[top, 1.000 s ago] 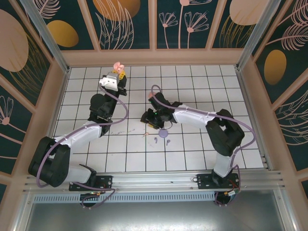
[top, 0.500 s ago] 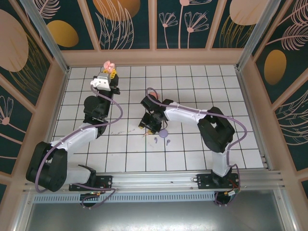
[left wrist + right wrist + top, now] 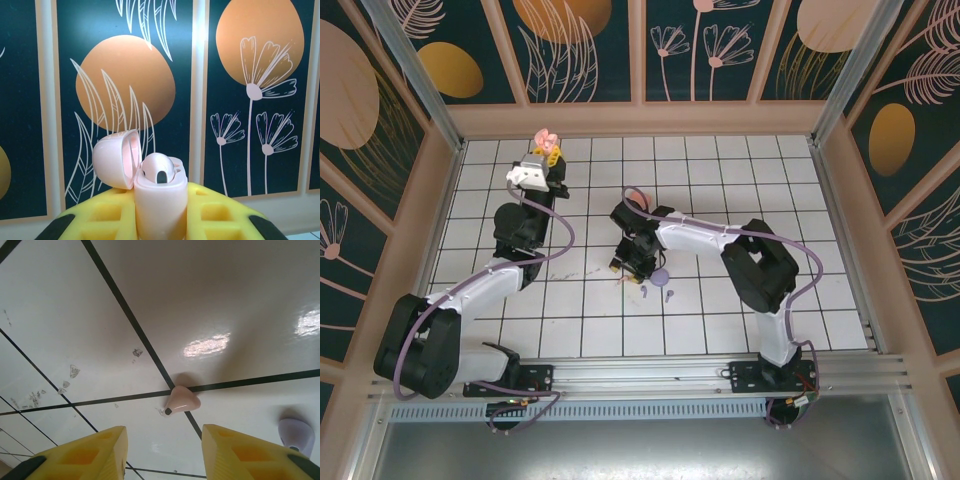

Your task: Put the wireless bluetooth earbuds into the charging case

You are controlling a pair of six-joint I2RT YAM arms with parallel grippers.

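My left gripper (image 3: 548, 152) is raised near the back wall and shut on a pale pink charging case (image 3: 161, 200). The case stands upright between the yellow fingers (image 3: 102, 215), its lid (image 3: 114, 159) swung open to the left. One pink earbud (image 3: 157, 169) sits in it. My right gripper (image 3: 164, 452) is open and hovers low over the tiled table, with a loose pink earbud (image 3: 181, 400) lying just ahead of the gap between its fingers. From above, the right gripper (image 3: 629, 262) sits left of a purple case (image 3: 660, 275), and two purple earbuds (image 3: 645, 292) lie in front of it.
The purple case (image 3: 297, 435) lies close to the right finger's outer side. Scuff marks (image 3: 70, 375) spot the tiles to the left. The enclosure's walls (image 3: 640, 50) ring the table.
The right gripper has moved toward the near side, down over the loose pink earbud. The left gripper has shifted slightly left with the pink case, then held still.
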